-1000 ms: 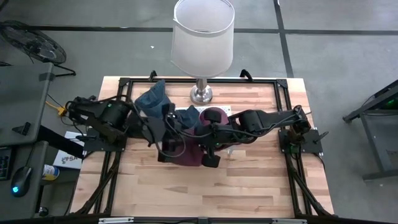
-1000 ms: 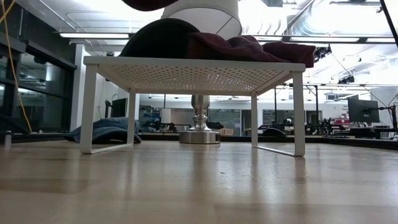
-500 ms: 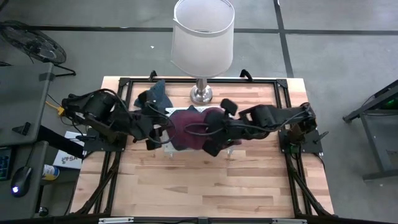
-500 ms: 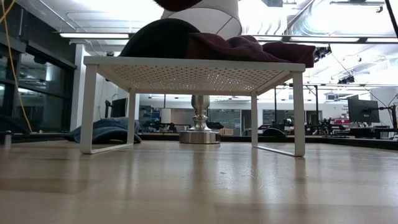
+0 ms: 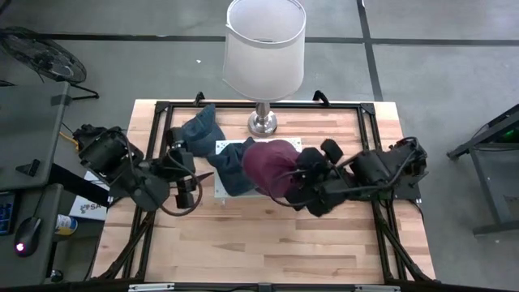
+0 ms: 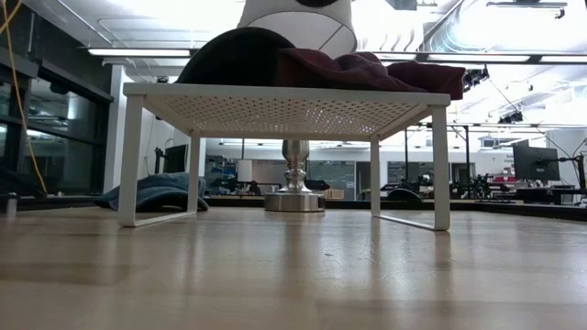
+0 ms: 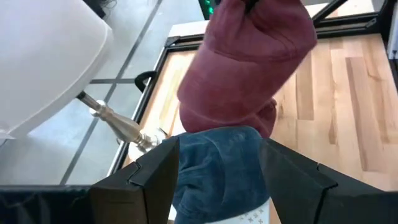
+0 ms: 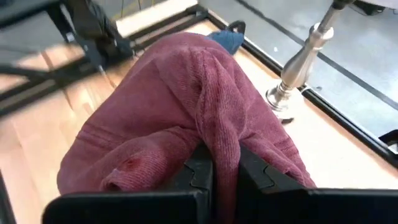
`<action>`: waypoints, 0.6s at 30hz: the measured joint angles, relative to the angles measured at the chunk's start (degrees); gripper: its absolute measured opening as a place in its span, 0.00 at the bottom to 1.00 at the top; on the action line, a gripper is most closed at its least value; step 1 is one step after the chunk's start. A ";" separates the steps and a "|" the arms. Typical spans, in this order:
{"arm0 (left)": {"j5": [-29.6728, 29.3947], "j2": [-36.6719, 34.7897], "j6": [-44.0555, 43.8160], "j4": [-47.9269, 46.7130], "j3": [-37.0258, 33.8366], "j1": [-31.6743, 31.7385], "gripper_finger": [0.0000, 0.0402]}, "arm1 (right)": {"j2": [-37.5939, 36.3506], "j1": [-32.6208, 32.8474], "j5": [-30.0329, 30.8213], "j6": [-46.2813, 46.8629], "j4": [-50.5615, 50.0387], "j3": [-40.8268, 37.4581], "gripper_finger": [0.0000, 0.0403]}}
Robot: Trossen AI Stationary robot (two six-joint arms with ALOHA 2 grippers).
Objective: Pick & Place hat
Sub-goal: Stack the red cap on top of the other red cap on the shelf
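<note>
- Right gripper (image 5: 285, 188) has drawn back toward the right of the wooden table (image 5: 243, 251); half a second ago it sat further left over the rack. Its fingers are clamped on a fold of the maroon corduroy hat (image 5: 263, 166), as the right wrist view shows (image 8: 214, 168), with the cloth bunched between the closed jaws.
- Left gripper (image 5: 185, 188) has pulled back to the near left, well apart from the maroon hat; a second ago both arms crowded the centre. Its jaws stand apart and hold nothing; through them the left wrist view shows the blue denim hat (image 7: 217, 168) with the maroon one (image 7: 249, 68) beyond.
- The maroon hat is still held above the white perforated wire rack (image 5: 220, 185), as a second ago. The low view shows other dark red cloth (image 6: 367, 69) resting on the rack top (image 6: 284, 110).
- The blue denim hat (image 5: 199, 130) lies at the far left of the table, beside the rack.
- The chrome-based lamp with a white shade (image 5: 263, 45) stands at the far edge, unmoved.
- Judgement: placement is yet to be done; the hat is still in the air above the rack, and the right gripper has not yet let go. Lowering, release and a clean retreat remain; snagged cloth could drag it off.
</note>
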 joint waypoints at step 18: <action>5.74 -2.14 6.35 11.47 -10.82 0.85 0.54 | 0.24 3.95 5.92 10.96 -0.03 0.00 0.05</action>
